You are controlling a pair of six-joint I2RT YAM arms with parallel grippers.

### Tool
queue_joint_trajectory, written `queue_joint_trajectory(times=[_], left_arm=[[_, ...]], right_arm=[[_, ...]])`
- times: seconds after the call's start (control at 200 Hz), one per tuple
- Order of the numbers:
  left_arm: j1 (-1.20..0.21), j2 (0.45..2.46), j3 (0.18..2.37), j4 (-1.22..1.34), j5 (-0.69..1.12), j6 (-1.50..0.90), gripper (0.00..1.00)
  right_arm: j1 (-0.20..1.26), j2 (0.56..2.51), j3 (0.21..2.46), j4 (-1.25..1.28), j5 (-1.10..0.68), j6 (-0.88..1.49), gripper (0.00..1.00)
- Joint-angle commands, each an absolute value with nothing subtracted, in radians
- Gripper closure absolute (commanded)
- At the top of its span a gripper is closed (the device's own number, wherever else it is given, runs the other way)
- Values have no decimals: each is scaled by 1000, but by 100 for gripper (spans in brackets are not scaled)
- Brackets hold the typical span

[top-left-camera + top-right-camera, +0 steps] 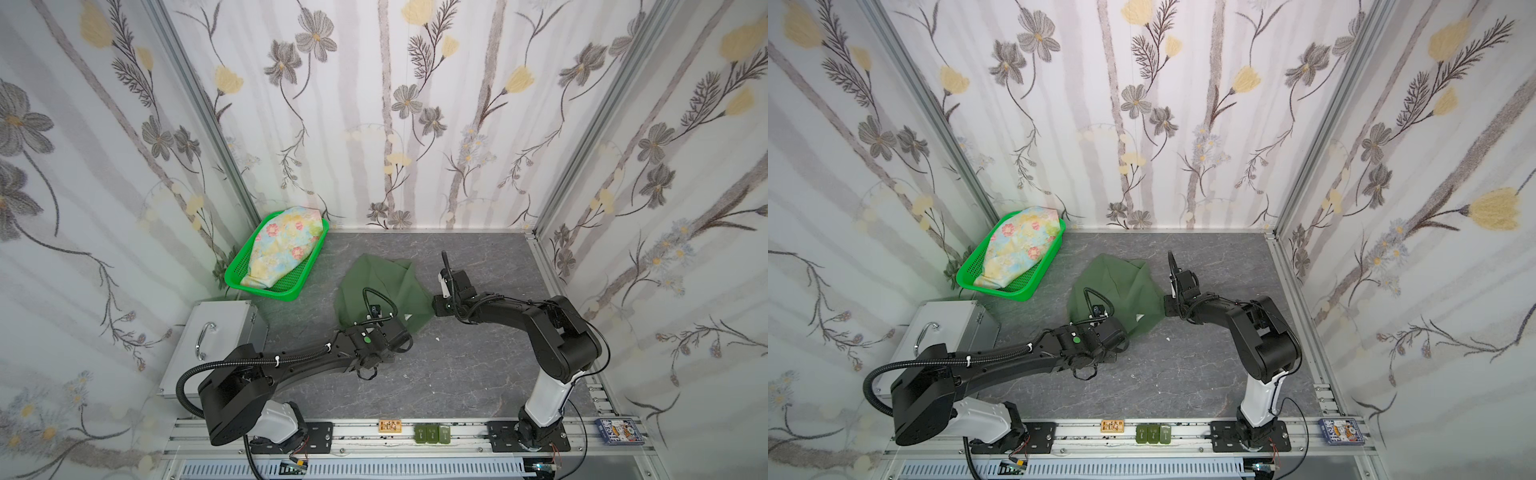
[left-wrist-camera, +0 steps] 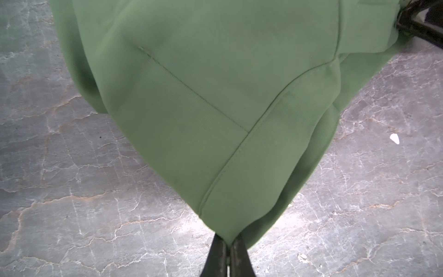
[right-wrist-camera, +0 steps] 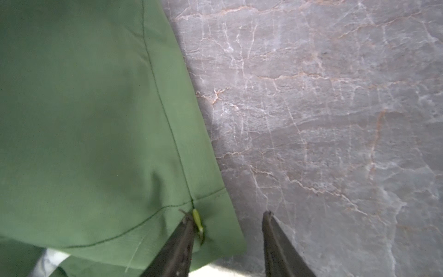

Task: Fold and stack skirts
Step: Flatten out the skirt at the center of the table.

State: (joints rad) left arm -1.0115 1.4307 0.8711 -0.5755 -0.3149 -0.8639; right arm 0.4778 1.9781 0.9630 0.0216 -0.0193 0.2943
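Silver case [image 1: 216, 332] sits at the left edge, flat, handle up. Just behind it is the green basket [image 1: 238, 277], in the back-left corner against the wall. The floral skirt [image 1: 284, 245] is bundled inside, long axis along the basket's length, near-left to far-right.

The olive skirt [image 1: 380, 280] is mid-table, well apart from the basket. It is rumpled and roughly diamond-shaped, long axis back to front and leaning right. In both top views the left wrist covers its near-left part, and the fingers are hidden there.

In the left wrist view the left gripper [image 2: 228, 247] is clamped tight on a hemmed corner, with cloth draping away from it.

The right gripper [image 3: 229, 223] is at the skirt's right corner, jaws apart. One finger [image 3: 184, 239] lies over the cloth, the other over bare table [image 3: 335, 120]. The corner lies between them, not pinched. Whether that finger presses the cloth is hard to tell.

A white tag [image 1: 409, 316] shows near the hem, text unreadable.

On the front rail are a wooden block [image 1: 390, 426], three green blocks [image 1: 432, 433] and, far right, a card box [image 1: 618, 431].
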Motion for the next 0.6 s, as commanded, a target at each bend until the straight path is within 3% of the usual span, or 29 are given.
queue_joint_trajectory(times=[0.0, 0.21, 0.29, 0.4, 0.595], left_arm=[[-1008, 1424, 868, -592, -356, -864, 100], [-1006, 1437, 871, -592, -357, -861, 100], [-1005, 1446, 872, -591, -359, -861, 100], [-1007, 1456, 877, -592, -368, -861, 100], [-997, 1457, 938, -593, -432, -825, 100]], right_arm=[[479, 1990, 972, 68, -67, 293, 57], [480, 2000, 963, 58, -100, 292, 56], [480, 2003, 960, 57, -109, 291, 69], [480, 2000, 959, 56, -120, 297, 100], [478, 1902, 948, 53, -143, 313, 100]])
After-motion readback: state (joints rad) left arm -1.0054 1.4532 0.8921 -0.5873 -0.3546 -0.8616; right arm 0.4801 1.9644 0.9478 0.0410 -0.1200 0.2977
